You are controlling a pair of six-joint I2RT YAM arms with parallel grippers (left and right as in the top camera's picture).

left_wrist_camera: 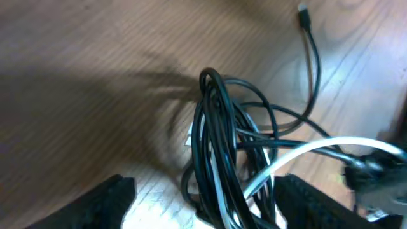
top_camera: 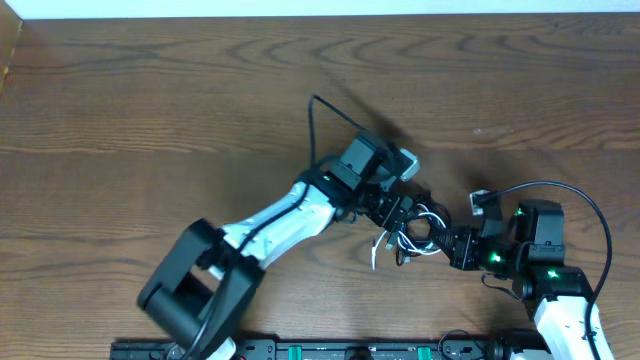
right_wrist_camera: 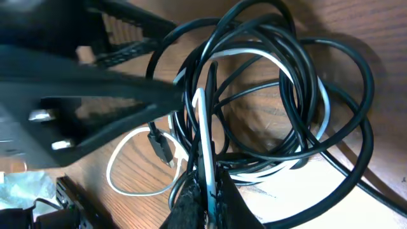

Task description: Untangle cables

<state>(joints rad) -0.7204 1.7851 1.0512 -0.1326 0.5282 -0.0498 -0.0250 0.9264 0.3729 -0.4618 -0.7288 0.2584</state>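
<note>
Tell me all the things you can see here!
cable tangle: one, black and white, middle of the table between the two grippers
black cables: cannot tell how many, black, looped in the tangle
white cable: one, white, threaded through the black loops
plug: one, dark, on a loose black end away from the tangle
table: one, brown wood, under everything
left arm: one, white and black, reaching in from the lower left
right arm: one, white and black, lower right
left gripper: one, black, open around the tangle
right gripper: one, black, shut on the tangle
</note>
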